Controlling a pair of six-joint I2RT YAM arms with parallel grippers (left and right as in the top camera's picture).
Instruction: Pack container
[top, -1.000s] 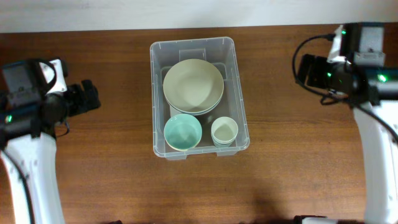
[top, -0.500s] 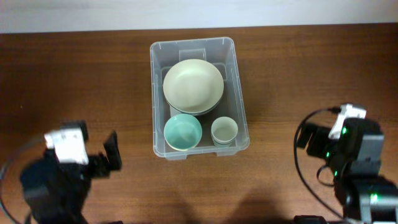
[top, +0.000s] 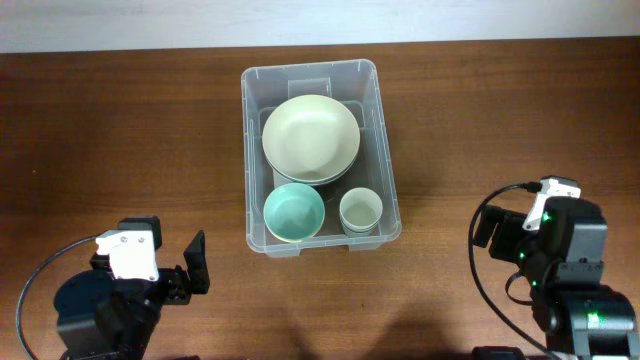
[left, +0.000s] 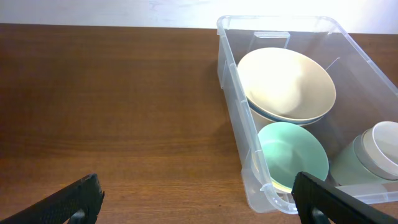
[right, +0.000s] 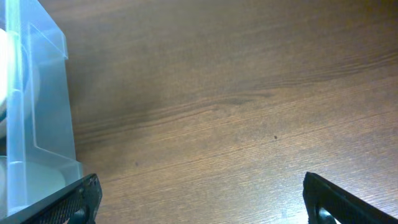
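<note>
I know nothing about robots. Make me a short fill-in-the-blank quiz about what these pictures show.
1. Inside the clear container sit a large cream bowl, a small cup and a smaller bowl coloured ___.
2. The left gripper and the right gripper both stand ___, holding nothing.
3. The container rests on a brown ___ table.
Missing words: green; open; wooden.

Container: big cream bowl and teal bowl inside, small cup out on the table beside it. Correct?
No. The small cup is inside the container too, right beside the teal bowl, along with the big cream bowl. The overhead view shows it.
</note>
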